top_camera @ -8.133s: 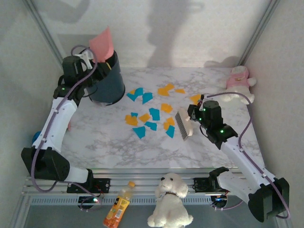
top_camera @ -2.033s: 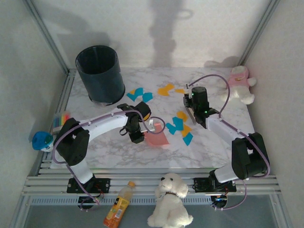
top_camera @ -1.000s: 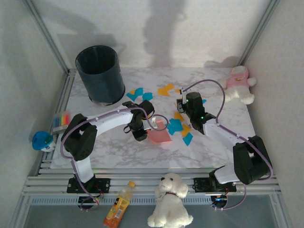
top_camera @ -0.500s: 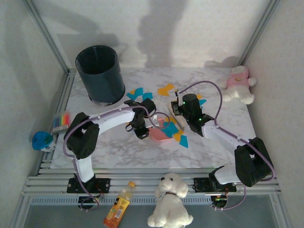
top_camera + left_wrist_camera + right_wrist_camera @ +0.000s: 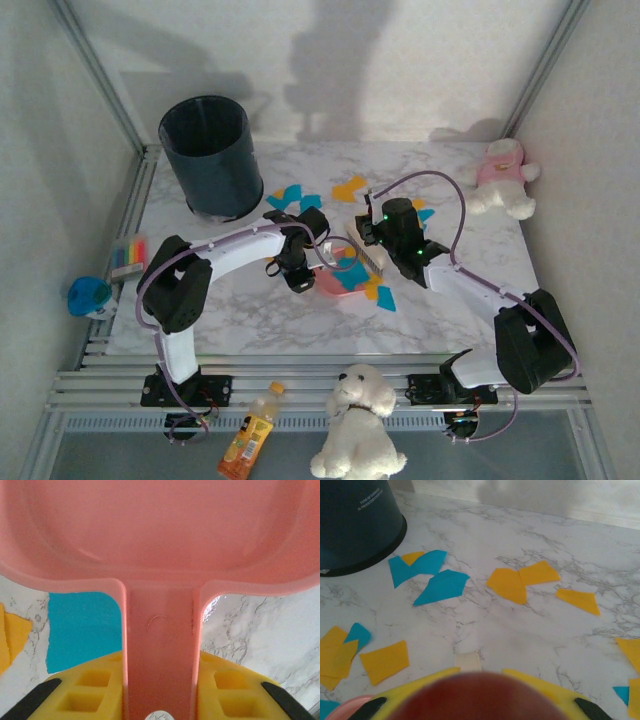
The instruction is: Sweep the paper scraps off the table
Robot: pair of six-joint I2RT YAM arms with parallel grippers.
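Paper scraps [image 5: 442, 586] lay between and beyond both inward-bent arms; left gripper [image 5: 160, 695] clamped the pink dustpan [image 5: 160, 530] handle, right gripper [image 5: 477, 692] closed on a brush [image 5: 374, 258].

Marble table [image 5: 485, 622] strewn with orange and teal scraps [image 5: 442, 586], dark bin [image 5: 355, 525] at upper left, pink dustpan [image 5: 355, 705] edge at lower left, yellow fingers [image 5: 540, 687] flanking a blurred brown shape [image 5: 475, 697] at bottom.

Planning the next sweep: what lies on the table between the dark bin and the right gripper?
Loose teal and orange paper scraps on the otherwise bare marble table, plain in the right wrist view.
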